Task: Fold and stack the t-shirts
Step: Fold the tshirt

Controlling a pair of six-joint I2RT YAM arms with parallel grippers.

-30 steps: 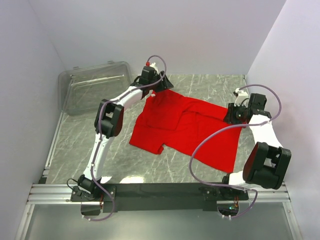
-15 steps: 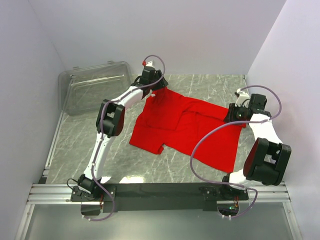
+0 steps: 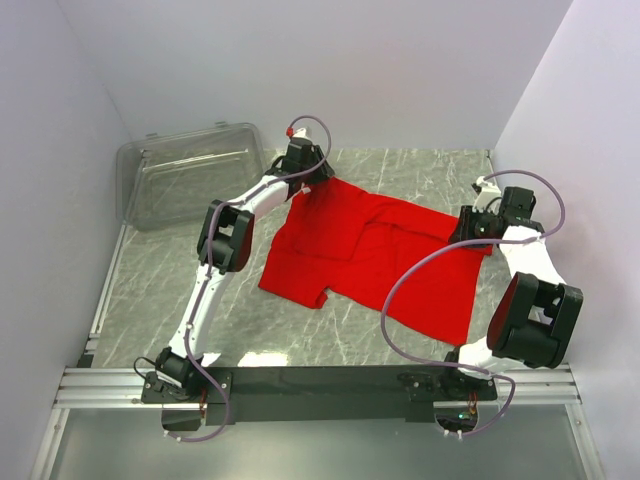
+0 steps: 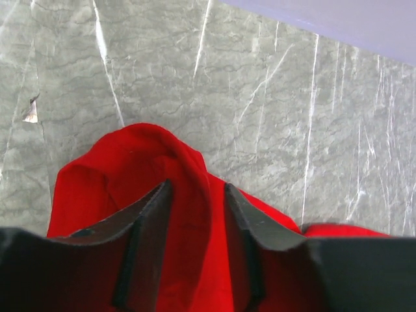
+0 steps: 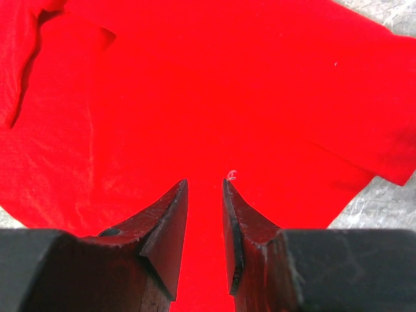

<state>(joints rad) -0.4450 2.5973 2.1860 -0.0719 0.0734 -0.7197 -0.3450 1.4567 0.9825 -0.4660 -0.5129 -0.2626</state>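
Note:
One red t-shirt (image 3: 370, 250) lies spread and partly rumpled on the marble table, with a sleeve pointing toward the front. My left gripper (image 3: 310, 182) is at the shirt's far left corner. In the left wrist view (image 4: 197, 185) its jaws stand close on a raised ridge of the red cloth (image 4: 130, 169). My right gripper (image 3: 464, 232) is at the shirt's right edge. In the right wrist view (image 5: 205, 182) its jaws are nearly together on the red cloth (image 5: 195, 78), which fills most of that view.
A clear plastic bin (image 3: 190, 175) lies at the back left, against the left wall. Bare marble table (image 3: 170, 290) shows left of the shirt. Walls close in the left, back and right sides. A small white scrap (image 4: 30, 112) lies on the table near the shirt's corner.
My left gripper has come down a little toward the table and my right gripper has barely moved. The shirt lies almost as before.

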